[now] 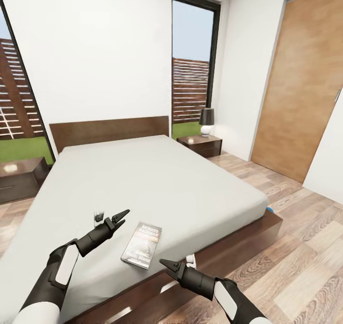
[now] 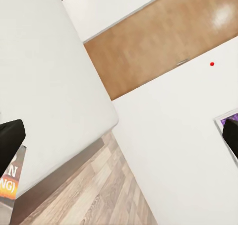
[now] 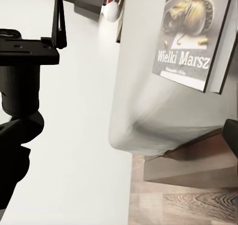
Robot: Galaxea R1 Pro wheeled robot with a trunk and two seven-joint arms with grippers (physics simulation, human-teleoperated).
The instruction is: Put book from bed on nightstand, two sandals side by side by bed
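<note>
Head view, items listed left to right:

1. Left nightstand (image 1: 19, 176): stands at 9 o'clock, beside the headboard (image 1: 109, 129), in front of a window.
2. Left end effector (image 1: 120, 218): hovers over the near part of the bed (image 1: 157, 181) at about 7 o'clock. Its jaws are parted and grip nothing.
3. Book (image 1: 142, 245): lies flat on the mattress near the foot edge, at 6 o'clock, between the two end effectors and just to the right of the left one. In the right wrist view the cover (image 3: 196, 36) reads "Wielki Marsz".
4. Right end effector (image 1: 167, 266): sits at roughly 5 o'clock, just off the bed's near edge above the dark platform base. Its fingers are spread apart and empty, pointing toward the book.
5. Right nightstand (image 1: 202, 144): stands at 1 o'clock and carries a lamp (image 1: 206, 121).
6. Sandal (image 1: 270, 209): a small blue patch shows at 3 o'clock, at the bed's right corner on the floor.
7. Door (image 1: 305, 86): brown wood, at 2 o'clock
</note>
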